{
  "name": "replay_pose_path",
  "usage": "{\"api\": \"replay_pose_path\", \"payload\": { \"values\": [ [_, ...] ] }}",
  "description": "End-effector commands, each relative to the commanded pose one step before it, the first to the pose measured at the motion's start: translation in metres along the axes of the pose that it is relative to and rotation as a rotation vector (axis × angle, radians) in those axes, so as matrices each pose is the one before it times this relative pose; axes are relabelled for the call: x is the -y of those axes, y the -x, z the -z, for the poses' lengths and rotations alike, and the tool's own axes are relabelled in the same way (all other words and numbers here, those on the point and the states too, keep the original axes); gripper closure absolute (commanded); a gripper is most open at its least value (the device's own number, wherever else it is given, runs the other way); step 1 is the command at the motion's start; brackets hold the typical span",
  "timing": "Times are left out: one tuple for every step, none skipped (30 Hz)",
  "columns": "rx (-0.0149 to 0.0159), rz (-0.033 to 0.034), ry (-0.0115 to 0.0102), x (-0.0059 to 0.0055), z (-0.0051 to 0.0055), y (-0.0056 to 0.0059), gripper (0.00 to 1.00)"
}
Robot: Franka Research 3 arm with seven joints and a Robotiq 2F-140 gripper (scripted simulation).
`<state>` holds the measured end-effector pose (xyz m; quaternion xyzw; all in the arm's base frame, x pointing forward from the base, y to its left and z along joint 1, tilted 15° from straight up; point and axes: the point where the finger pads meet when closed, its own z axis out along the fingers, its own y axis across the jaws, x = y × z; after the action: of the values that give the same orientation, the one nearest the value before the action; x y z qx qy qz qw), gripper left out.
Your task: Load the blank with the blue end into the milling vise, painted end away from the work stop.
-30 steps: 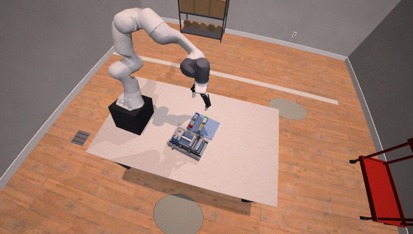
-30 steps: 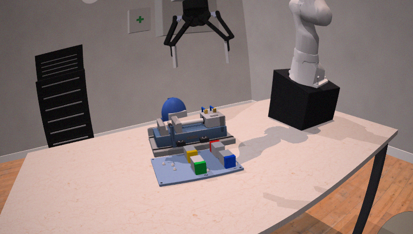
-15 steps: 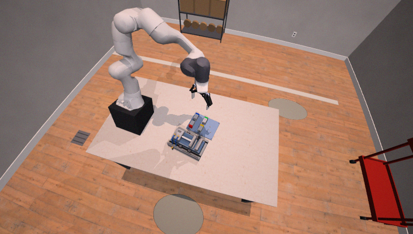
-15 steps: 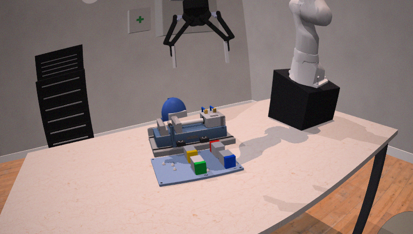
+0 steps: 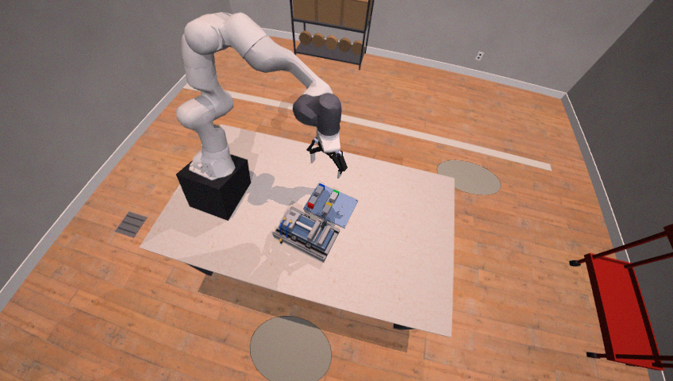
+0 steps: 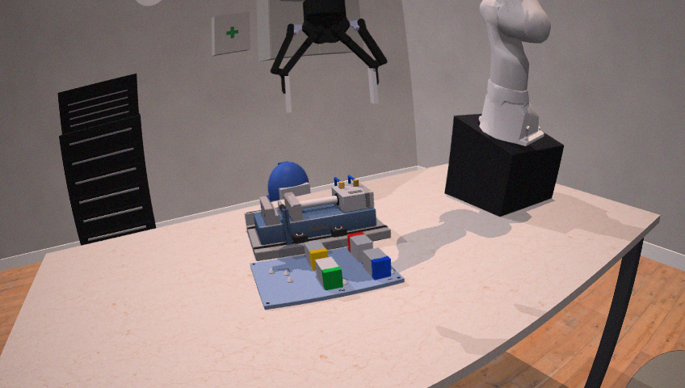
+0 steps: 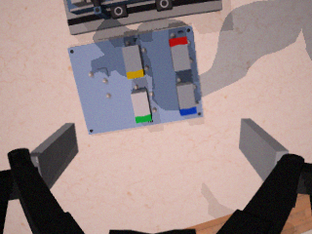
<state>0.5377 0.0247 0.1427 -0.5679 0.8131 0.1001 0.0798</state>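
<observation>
Pale marbled table (image 6: 144, 307) fills the exterior view, and the infeed plate (image 6: 293, 288) serves as the landmark on it. On that plate's nearest edge stand the blank with the green end (image 6: 329, 274) and, to its right, the blank with the blue end (image 6: 377, 262), both lying flat with painted ends facing the camera. Just behind the green one lies the blank with the yellow end (image 6: 315, 253); behind the blue one lies the blank with the red end (image 6: 358, 240). On the plate's left part sit three small white pegs (image 6: 281, 272). Directly beyond the plate's far edge stands the milling vise (image 6: 314, 213) on its raised plate, nothing lying between its jaws. Farther back and to the right of the plate, the arm's black pedestal (image 6: 502, 166) carries the white arm (image 6: 511, 72), which rises, arches over and points its wrist downward. High above the plate hangs the gripper (image 6: 329, 89), fingers (image 6: 372, 86) spread fully apart with nothing between them.
</observation>
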Motion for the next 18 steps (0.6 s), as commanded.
{"api": "replay_pose_path", "payload": {
  "values": [
    [0.00596, 0.13449, -0.00823, 0.00122, 0.00076, -0.00226, 0.00],
    [0.00000, 0.00000, 0.00000, 0.00000, 0.00000, 0.00000, 0.00],
    [0.00000, 0.00000, 0.00000, 0.00000, 0.00000, 0.00000, 0.00],
    [0.00000, 0.00000, 0.00000, 0.00000, 0.00000, 0.00000, 0.00],
    [0.00000, 0.00000, 0.00000, 0.00000, 0.00000, 0.00000, 0.00],
    [0.00000, 0.00000, 0.00000, 0.00000, 0.00000, 0.00000, 0.00],
    [0.00000, 0.00000, 0.00000, 0.00000, 0.00000, 0.00000, 0.00],
    [0.00000, 0.00000, 0.00000, 0.00000, 0.00000, 0.00000, 0.00],
    [0.00000, 0.00000, 0.00000, 0.00000, 0.00000, 0.00000, 0.00],
    [0.00000, 0.00000, 0.00000, 0.00000, 0.00000, 0.00000, 0.00],
    [0.00000, 0.00000, 0.00000, 0.00000, 0.00000, 0.00000, 0.00],
    [-0.00362, -0.03718, 0.00265, -0.00017, -0.00020, -0.00102, 0.00],
    [0.00090, 0.00929, -0.00066, 0.00013, 0.00011, -0.00055, 0.00],
    [0.00090, 0.00929, -0.00066, 0.00012, 0.00011, -0.00056, 0.00],
    [0.00090, 0.00929, -0.00066, 0.00012, 0.00011, -0.00056, 0.00],
    [0.00090, 0.00929, -0.00066, 0.00011, 0.00011, -0.00056, 0.00],
    [0.00000, 0.00000, 0.00000, 0.00000, 0.00000, 0.00000, 0.00],
    [0.00000, 0.00000, 0.00000, 0.00000, 0.00000, 0.00000, 0.00]
  ]
}}
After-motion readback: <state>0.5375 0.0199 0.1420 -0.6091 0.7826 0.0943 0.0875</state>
